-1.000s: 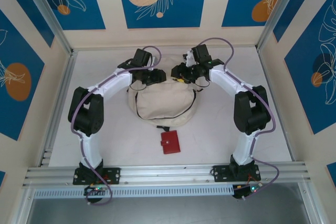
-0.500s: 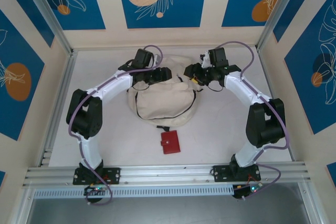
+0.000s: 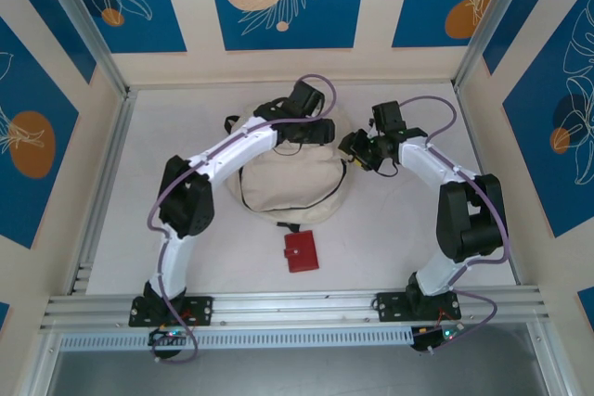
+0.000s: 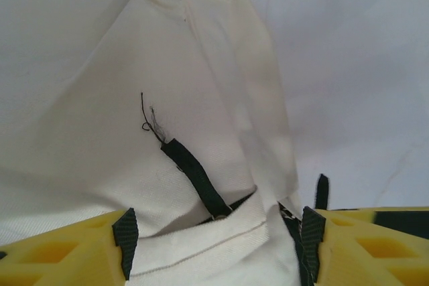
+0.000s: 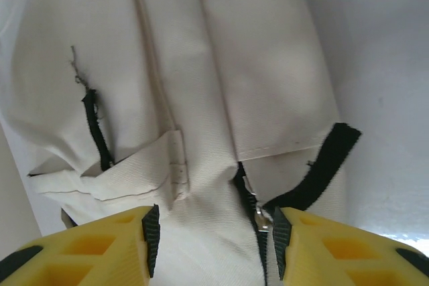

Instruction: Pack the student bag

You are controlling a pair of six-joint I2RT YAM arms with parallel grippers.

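Observation:
The student bag (image 3: 290,183), cream fabric with black straps, lies in the middle of the table. My left gripper (image 3: 322,131) reaches over its far right corner. In the left wrist view it (image 4: 218,238) stands open, with cream bag fabric (image 4: 134,65) and a black strap tab (image 4: 194,177) between the pads. My right gripper (image 3: 358,147) sits at the bag's right edge. In the right wrist view it (image 5: 215,240) is open astride the bag fabric (image 5: 201,65), with the zipper pull (image 5: 263,219) just inside its right pad.
A red wallet (image 3: 301,251) lies on the table just in front of the bag. A black strap loop (image 3: 243,199) trails at the bag's left side. Metal rails and patterned walls enclose the white table (image 3: 390,229).
The left arm has swung right across the bag's far side. The right gripper has drawn back to the right and slightly nearer. Both grippers' jaws stand wider than before.

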